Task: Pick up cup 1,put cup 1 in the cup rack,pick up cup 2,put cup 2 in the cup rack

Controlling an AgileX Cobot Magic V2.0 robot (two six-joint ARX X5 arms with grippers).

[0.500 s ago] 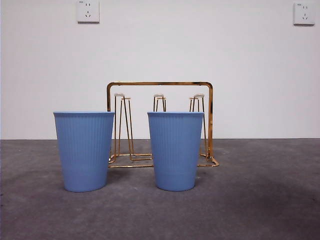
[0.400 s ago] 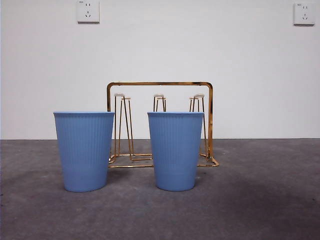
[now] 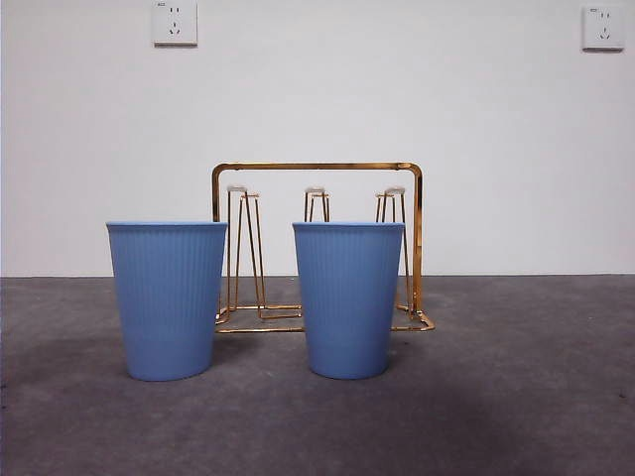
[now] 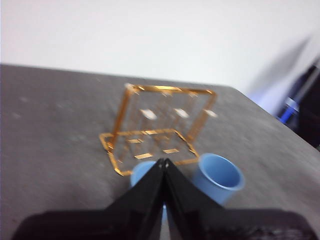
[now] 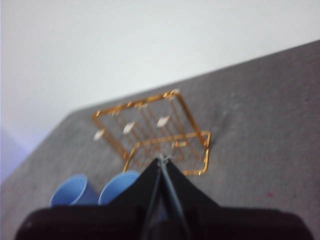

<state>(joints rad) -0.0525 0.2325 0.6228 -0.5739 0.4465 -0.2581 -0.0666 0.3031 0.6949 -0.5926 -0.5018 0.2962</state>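
A: Start at the left of the front view.

B: A white wall socket (image 3: 175,22) sits at upper left on a plain white wall (image 3: 317,109). Below it, the dark grey counter (image 3: 317,426) fills the lower part of the frame; its surface is matt and slightly mottled. The left blue cup (image 3: 167,297) stands upright on it, left of centre, ribbed sides, mouth up.

A: Centre?

B: The cup rack (image 3: 317,167), gold wire, stands behind the cups, its arched frame rising above both rims and its thin prongs upright. No cup is on it. The right blue cup (image 3: 347,297) stands upright just right of centre, covering part of the rack's base. The two cups stand apart with a gap between them.

A: Right side?

B: Bare counter, and a second wall socket (image 3: 603,27) at upper right.

A: The end effectors?

B: Neither shows in the front view. In the left wrist view the left end effector (image 4: 163,162) is blurred but its jaws meet at the tips, holding nothing, with the rack beyond it and both cups near the tips. In the right wrist view the right end effector (image 5: 162,160) likewise has its jaws pressed together, empty, above the counter with the rack beyond.
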